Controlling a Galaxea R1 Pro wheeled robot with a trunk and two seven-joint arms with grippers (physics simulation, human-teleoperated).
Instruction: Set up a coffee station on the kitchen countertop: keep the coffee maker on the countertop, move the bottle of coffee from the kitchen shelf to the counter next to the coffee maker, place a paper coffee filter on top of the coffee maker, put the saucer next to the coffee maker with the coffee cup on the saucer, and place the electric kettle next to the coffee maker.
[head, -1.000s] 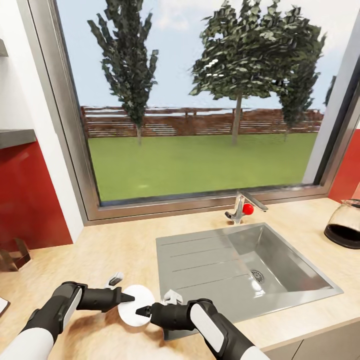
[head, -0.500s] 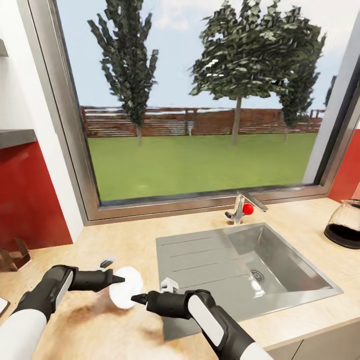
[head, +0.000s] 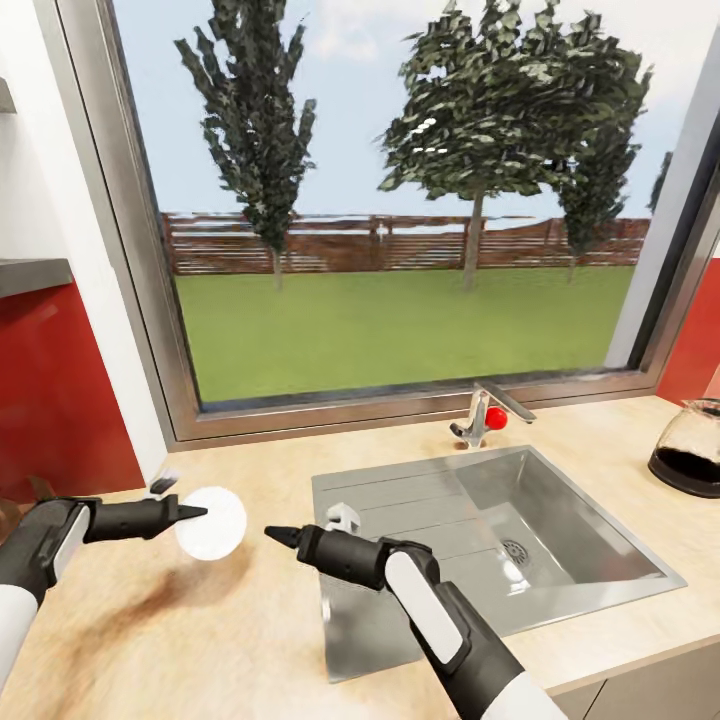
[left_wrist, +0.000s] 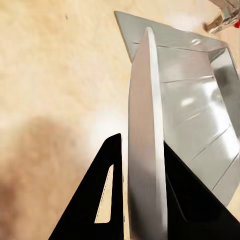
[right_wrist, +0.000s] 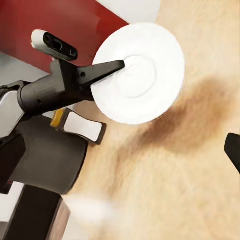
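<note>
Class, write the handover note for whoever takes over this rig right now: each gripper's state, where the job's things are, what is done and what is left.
Left gripper: shut on the saucer, held on edge in the air above the kitchen countertop, left of the sink.
Right gripper: near the saucer, not touching it; whether its fingers are open cannot be told.
A glass carafe stands on the countertop at far right.
Done: saucer picked up.
Left: saucer not yet set down; the other items are still to be checked and placed.
</note>
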